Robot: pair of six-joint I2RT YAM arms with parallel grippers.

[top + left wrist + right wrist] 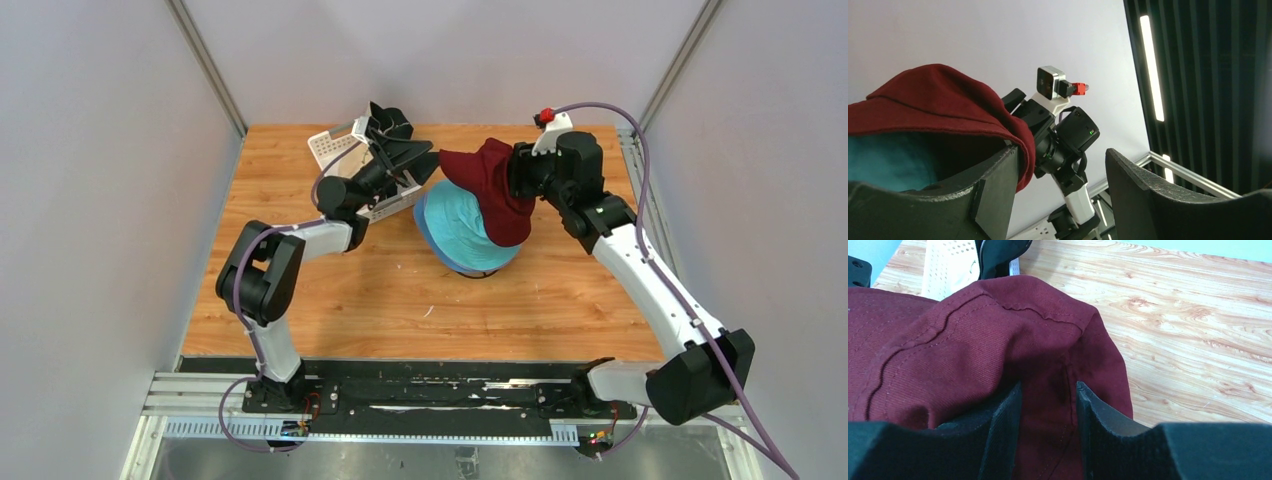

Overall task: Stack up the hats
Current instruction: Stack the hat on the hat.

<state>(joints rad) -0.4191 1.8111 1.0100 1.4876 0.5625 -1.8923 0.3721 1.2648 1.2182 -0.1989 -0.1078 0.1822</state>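
Right gripper (pixel 1048 390) is partly closed, its two black fingers pinching a fold of the dark red hat (pixel 973 340) near the seam where crown meets brim, so the cloth is bunched between the jaws rather than held flat. That hat hangs in the air, tilted, over the far right part of the teal hat (pixel 455 230), which lies on the pile in the middle of the table (pixel 380 290). A blue hat (pixel 470 270) shows as a thin rim beneath the teal one. Left gripper (pixel 1062 155) is wide open and grips nothing, though the red brim droops against the outer side of one of its fingers (pixel 993 190). The white basket (pixel 330 150) stands just behind that arm. As I judge it, the main risk is an off-centre drop: the red hat sits more over the pile's edge than its middle, and if let go so, it could slump off the side or land folded instead of nesting. Hanging by a single pinch, the soft crown may also collapse and not cup over the teal one. If the brim catches on the left finger, it could drag the hat askew, and the two grippers stand near enough to knock together.
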